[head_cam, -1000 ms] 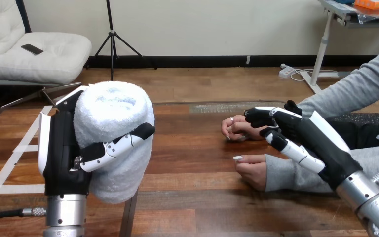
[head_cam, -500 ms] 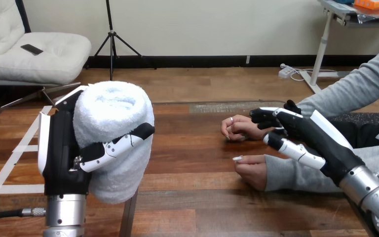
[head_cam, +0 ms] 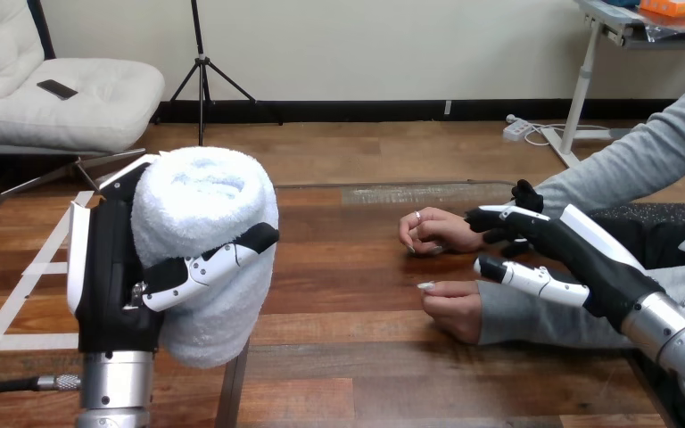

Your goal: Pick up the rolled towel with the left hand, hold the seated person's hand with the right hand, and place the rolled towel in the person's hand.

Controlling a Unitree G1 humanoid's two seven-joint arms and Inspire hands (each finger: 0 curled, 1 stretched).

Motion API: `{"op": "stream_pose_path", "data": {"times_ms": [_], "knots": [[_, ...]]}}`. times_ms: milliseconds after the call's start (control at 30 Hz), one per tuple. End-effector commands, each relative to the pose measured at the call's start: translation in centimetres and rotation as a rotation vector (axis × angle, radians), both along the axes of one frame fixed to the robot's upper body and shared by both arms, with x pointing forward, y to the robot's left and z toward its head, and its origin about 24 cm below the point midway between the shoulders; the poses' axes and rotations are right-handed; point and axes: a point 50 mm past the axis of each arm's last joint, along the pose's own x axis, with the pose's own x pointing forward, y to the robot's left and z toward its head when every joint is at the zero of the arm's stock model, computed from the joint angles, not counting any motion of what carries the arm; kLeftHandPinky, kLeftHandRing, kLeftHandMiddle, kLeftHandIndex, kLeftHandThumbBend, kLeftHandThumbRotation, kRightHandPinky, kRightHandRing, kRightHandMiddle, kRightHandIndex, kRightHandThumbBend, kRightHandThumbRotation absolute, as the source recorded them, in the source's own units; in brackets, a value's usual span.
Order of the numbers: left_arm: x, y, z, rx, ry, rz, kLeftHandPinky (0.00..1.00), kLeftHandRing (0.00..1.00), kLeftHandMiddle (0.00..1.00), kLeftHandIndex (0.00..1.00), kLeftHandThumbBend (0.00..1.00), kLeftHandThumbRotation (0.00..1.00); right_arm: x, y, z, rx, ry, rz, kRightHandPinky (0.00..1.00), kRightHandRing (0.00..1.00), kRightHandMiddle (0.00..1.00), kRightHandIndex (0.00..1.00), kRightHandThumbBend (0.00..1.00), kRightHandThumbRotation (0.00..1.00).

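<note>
So pick-up's done: L hand point(head_cam: 111, 276) wraps the fluffy white rolled towel point(head_cam: 205, 223), held up near left over the brown wooden table point(head_cam: 339, 267), long axis vertical, spiral end up. Now the hold step: R hand point(head_cam: 571, 254), fingers straight, sits by the person's nearer hand point(head_cam: 455, 303) and farther hand point(head_cam: 433, 230), gripping neither. Next it must close on one.

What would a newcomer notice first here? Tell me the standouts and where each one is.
The big white rolled towel stands upright at the view's left, clasped in the left hand. At the right, the open right hand reaches toward the person's far hand, while the person's near hand rests on the table in front of it.
</note>
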Motion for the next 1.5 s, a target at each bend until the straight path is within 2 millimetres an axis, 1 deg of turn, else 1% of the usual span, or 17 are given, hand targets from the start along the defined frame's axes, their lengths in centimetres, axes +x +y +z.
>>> {"op": "stream_pose_path", "data": {"times_ms": [0, 100, 633, 767, 967, 1200, 1467], "knots": [[0.9, 0.0, 2.0, -0.005, -0.113, -0.005, 0.28, 0.32, 0.39, 0.43, 0.64, 0.00, 2.1, 0.0, 2.9, -0.049, -0.097, 0.012, 0.78, 0.86, 0.87, 0.85, 0.80, 0.76], [0.8, 0.0, 2.0, -0.004, -0.112, -0.004, 0.28, 0.32, 0.39, 0.43, 0.64, 0.00, 2.2, -0.2, 2.9, -0.063, -0.086, 0.007, 0.77, 0.86, 0.87, 0.85, 0.79, 0.71], [0.7, 0.2, 1.9, -0.008, -0.104, 0.000, 0.27, 0.32, 0.38, 0.43, 0.64, 0.00, 2.8, -0.9, 2.8, -0.142, -0.029, -0.009, 0.78, 0.87, 0.89, 0.87, 0.82, 0.59], [0.6, 0.2, 1.9, -0.005, -0.105, -0.003, 0.27, 0.32, 0.38, 0.43, 0.64, 0.00, 2.9, -1.1, 2.8, -0.165, -0.016, -0.014, 0.78, 0.87, 0.89, 0.87, 0.83, 0.57], [0.6, 0.2, 1.9, -0.007, -0.104, -0.008, 0.27, 0.31, 0.38, 0.43, 0.63, 0.00, 3.1, -1.3, 2.9, -0.199, -0.001, -0.019, 0.76, 0.87, 0.90, 0.87, 0.83, 0.53], [0.5, 0.2, 1.8, -0.006, -0.102, -0.005, 0.27, 0.31, 0.38, 0.43, 0.63, 0.00, 3.3, -1.6, 3.0, -0.210, 0.021, -0.029, 0.76, 0.88, 0.91, 0.87, 0.85, 0.48], [0.4, 0.2, 1.7, -0.006, -0.099, -0.003, 0.27, 0.31, 0.38, 0.43, 0.64, 0.00, 3.5, -1.8, 3.0, -0.226, 0.048, -0.037, 0.75, 0.88, 0.90, 0.88, 0.88, 0.45]]}}
